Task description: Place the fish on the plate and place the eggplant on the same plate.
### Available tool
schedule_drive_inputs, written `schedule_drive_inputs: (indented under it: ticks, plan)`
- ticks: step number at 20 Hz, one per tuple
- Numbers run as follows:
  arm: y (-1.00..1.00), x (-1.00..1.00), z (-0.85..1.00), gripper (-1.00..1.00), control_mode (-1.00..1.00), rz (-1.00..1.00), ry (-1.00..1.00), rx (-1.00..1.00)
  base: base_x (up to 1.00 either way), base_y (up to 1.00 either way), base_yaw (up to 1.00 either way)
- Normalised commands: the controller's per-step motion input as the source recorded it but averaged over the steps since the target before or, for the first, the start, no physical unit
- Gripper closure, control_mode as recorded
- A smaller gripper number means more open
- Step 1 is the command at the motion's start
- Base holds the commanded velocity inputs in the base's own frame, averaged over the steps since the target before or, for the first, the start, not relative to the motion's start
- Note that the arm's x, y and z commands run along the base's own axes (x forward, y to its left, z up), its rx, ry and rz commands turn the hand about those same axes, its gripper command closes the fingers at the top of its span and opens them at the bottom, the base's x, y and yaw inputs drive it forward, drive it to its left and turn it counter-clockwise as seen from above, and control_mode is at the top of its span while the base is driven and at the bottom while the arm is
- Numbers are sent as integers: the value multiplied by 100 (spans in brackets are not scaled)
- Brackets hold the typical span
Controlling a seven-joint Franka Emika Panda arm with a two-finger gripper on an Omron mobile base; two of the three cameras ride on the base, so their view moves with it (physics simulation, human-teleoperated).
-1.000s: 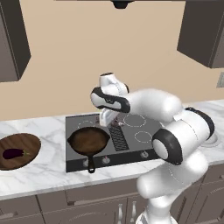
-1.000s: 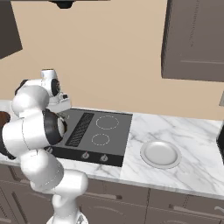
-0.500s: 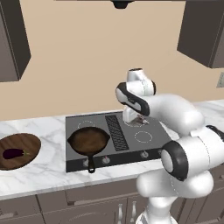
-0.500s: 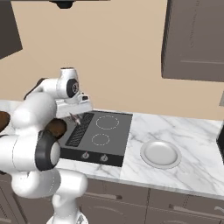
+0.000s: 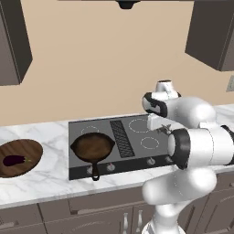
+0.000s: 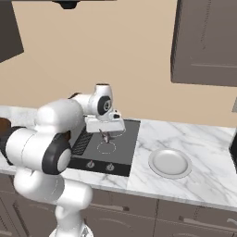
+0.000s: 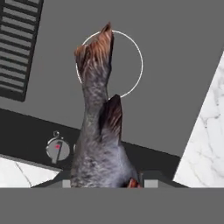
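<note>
My gripper [image 5: 161, 127] is shut on the fish [image 5: 164, 130], a slender grey fish that hangs tail down over the right side of the cooktop [image 5: 137, 151]. From the right the gripper [image 6: 106, 133] and the fish [image 6: 106, 137] hover above the front right burner ring. In the hand view the fish [image 7: 98, 127] reaches from my gripper [image 7: 105, 181] up across that ring. The white plate [image 6: 170, 163] lies on the marble counter right of the cooktop, apart from the gripper. The dark purple eggplant [image 5: 13, 160] rests on the round wooden board [image 5: 25, 148] at the far left.
A dark brown skillet [image 5: 93, 147] stands on the left burners, handle toward the front edge. Control knobs [image 7: 57, 149] line the cooktop's front. Dark wall cabinets [image 6: 206, 41] hang high above the counter. Marble counter [image 6: 213, 152] stretches around the plate.
The arm has swung right with the fish, from above the skillet to above the right burners. The eggplant, skillet and plate have stayed in place.
</note>
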Motion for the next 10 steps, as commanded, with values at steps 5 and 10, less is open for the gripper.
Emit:
schedule_drive_inputs:
  ticks: [5,10]
  plan:
    - [-100,39,-9,100,-100,-15,1,3,0,0,0]
    - [-100,16,-8,100,-100,-13,1,9,0,0,0]
